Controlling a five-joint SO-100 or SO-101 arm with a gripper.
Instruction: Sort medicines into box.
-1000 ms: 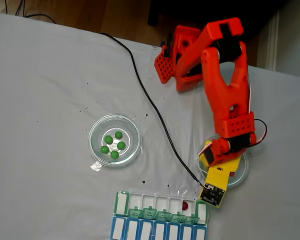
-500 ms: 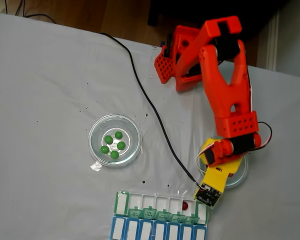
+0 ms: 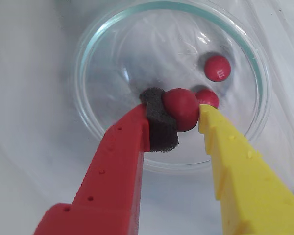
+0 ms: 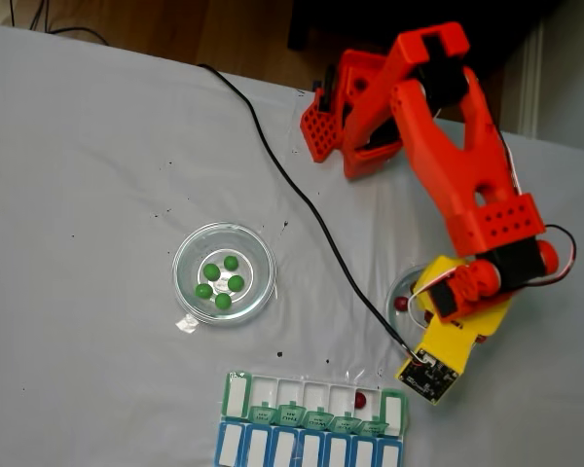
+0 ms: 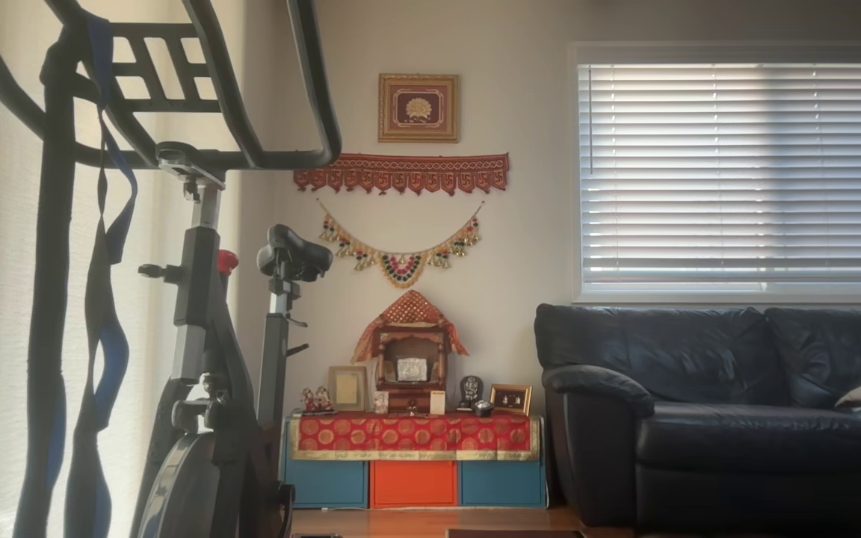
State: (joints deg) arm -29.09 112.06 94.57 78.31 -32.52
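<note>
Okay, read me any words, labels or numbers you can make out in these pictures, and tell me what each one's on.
"m": possibly a faint pale letter on the loose red pill in the glass dish, wrist view; blurred, not certain.
Lid labels on the pill organizer, fixed view: dark marks, too small to read.
Framed pieces on the wall and shelf, other view: no legible text.
Nothing else carries readable text.

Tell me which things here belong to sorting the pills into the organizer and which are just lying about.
Part of the job:
- gripper, shut on a red pill
- glass dish with two more red pills
- dish of green pills
- pill organizer, one red pill inside

Just lying about:
- black cable
- exercise bike
- sofa
</note>
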